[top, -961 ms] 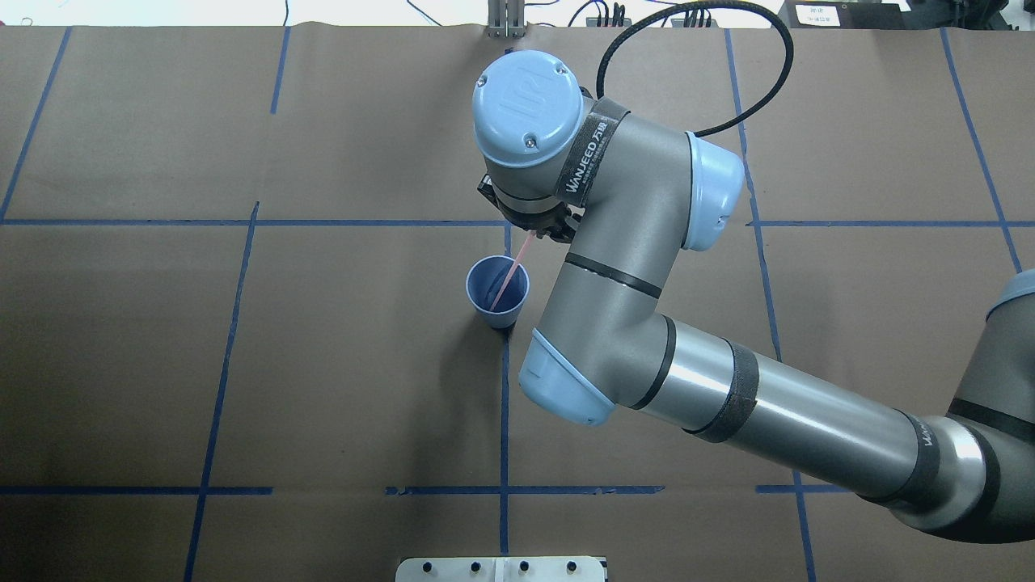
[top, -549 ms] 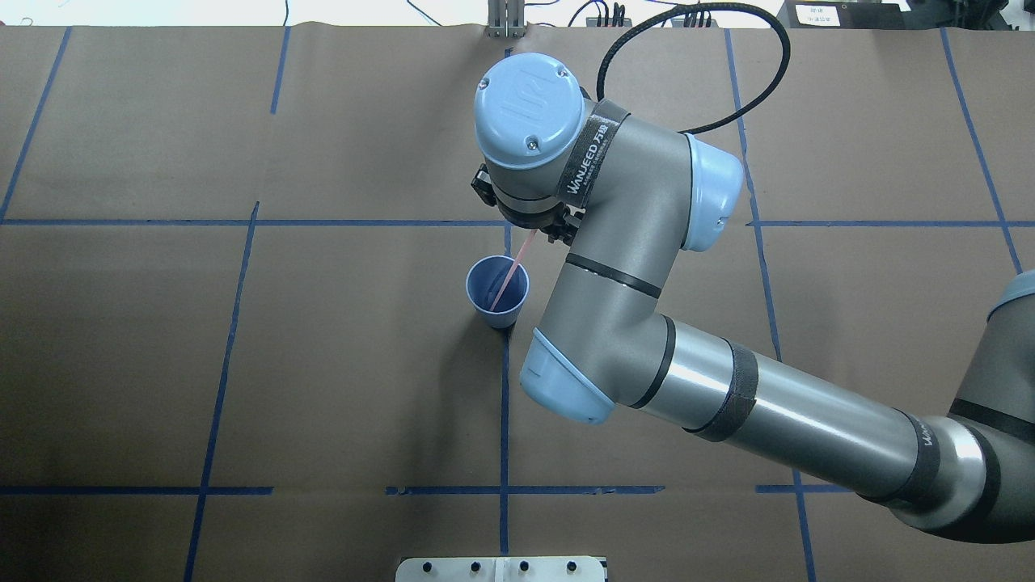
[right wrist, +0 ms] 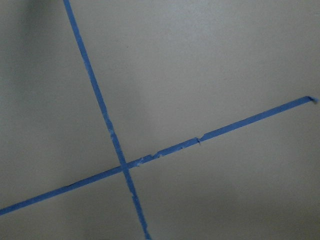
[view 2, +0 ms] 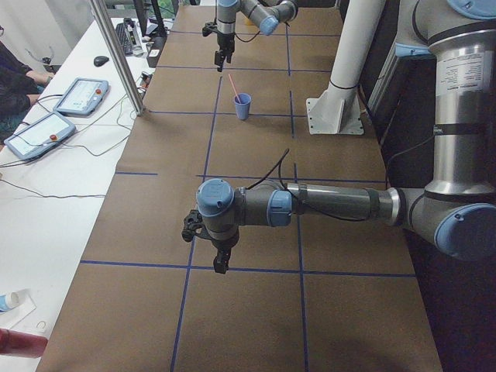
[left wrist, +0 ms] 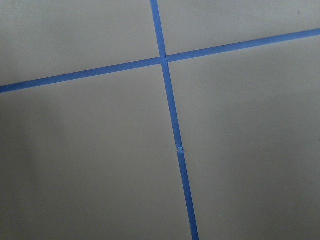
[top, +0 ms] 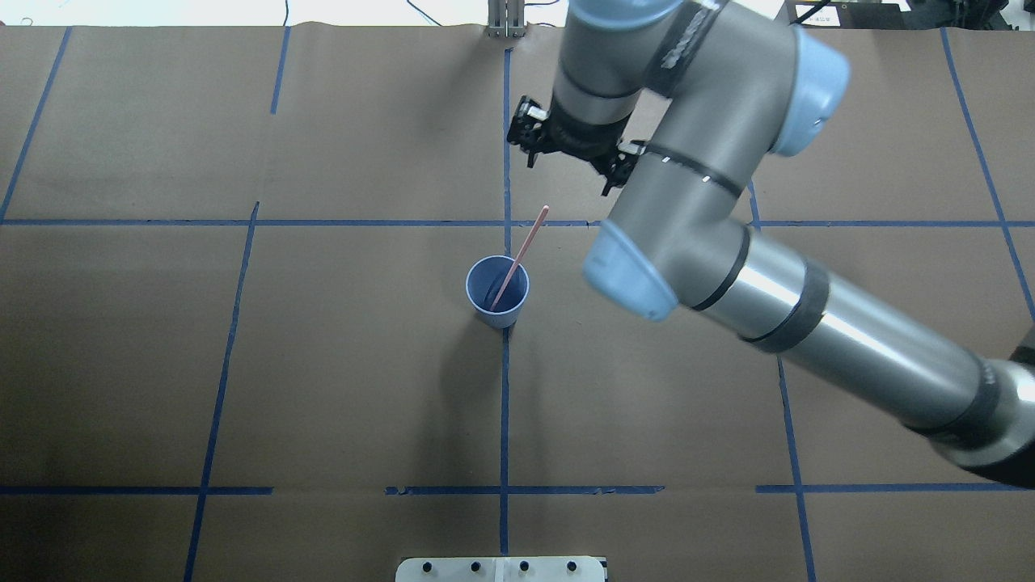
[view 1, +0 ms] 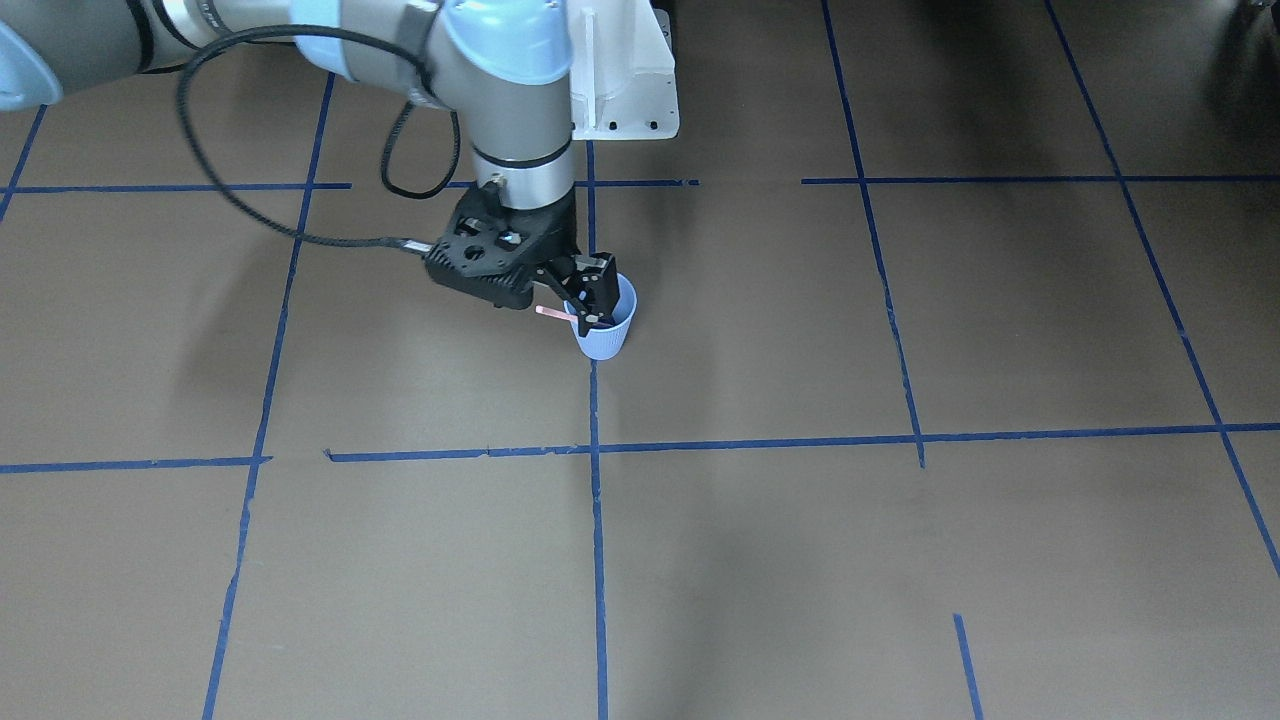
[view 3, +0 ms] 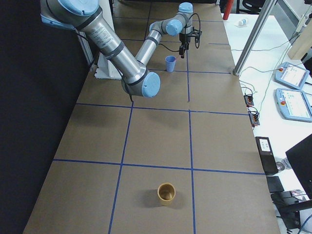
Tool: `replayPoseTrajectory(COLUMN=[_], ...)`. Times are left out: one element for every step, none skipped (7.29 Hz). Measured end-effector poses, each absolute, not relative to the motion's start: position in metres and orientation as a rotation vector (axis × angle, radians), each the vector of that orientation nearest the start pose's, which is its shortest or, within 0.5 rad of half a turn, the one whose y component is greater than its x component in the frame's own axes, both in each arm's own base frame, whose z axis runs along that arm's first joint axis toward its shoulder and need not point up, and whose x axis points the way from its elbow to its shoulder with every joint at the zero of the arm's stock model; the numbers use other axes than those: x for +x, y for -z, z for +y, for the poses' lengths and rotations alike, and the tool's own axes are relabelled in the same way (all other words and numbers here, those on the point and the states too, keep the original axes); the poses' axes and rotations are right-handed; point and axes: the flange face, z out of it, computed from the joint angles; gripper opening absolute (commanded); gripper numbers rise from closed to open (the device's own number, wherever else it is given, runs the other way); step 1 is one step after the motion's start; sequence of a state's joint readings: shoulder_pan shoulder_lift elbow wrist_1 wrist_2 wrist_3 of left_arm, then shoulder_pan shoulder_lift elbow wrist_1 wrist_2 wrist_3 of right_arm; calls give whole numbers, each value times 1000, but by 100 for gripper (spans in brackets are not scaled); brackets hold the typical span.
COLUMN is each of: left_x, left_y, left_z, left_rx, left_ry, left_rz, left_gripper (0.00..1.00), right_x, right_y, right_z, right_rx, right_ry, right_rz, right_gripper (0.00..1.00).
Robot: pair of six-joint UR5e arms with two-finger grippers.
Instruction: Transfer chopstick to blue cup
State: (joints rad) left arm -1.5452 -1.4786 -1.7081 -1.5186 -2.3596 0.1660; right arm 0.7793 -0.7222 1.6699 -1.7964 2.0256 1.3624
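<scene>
The blue cup [top: 497,293] stands upright at the table's middle. The pale-pink chopstick [top: 521,250] leans in it, its lower end inside and its upper end past the far rim. In the overhead view my right gripper [top: 568,153] is raised beyond the cup, apart from the stick, jaws spread and empty. In the front-facing view that gripper [view 1: 592,305] only overlaps the cup [view 1: 603,340] in view, raised well above the table, with the stick's end [view 1: 550,312] beside it. My left gripper [view 2: 221,262] shows only in the exterior left view, far from the cup [view 2: 242,107]; it is empty, but I cannot tell whether it is open or closed.
Brown paper with blue tape lines [top: 504,404] covers the table. A brown cup [view 3: 165,193] stands far from the blue cup [view 3: 170,64]. A white mounting plate [top: 501,569] lies at the near edge. Both wrist views show only paper and tape.
My right gripper has let go of the chopstick, risen and moved toward the far side. The stick now leans free in the blue cup, which has not moved.
</scene>
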Motion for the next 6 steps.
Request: replayPoseTrajectory(left_x=[-52,-53,-53,-53,-53,-53], left_y=[-646,-654,-658,-660,-660,-660], left_z=[-450,-446,-443,-442,-441,-441], left_rx=[35,18,6,0,-2,-1], left_ry=[-175,-168,-163,-160,-159,-162], left_rz=[783,775,772,770,770,771], left_gripper=[100,100,100,100,100,100], right_x=[-391,-354,-309,-258,-211,-168], right_y=[-150,-180,-216,-256,-295,-338], right_z=[-562,-583,-603,-620,-629,-630], right_rx=[-44,-33,-22,-2,26,48], right_ry=[-320,-261,-198,-129,-64,-1], right_rz=[-832,-823,-820,-816,-802,-783], right_gripper=[100,100,100,100,100,100])
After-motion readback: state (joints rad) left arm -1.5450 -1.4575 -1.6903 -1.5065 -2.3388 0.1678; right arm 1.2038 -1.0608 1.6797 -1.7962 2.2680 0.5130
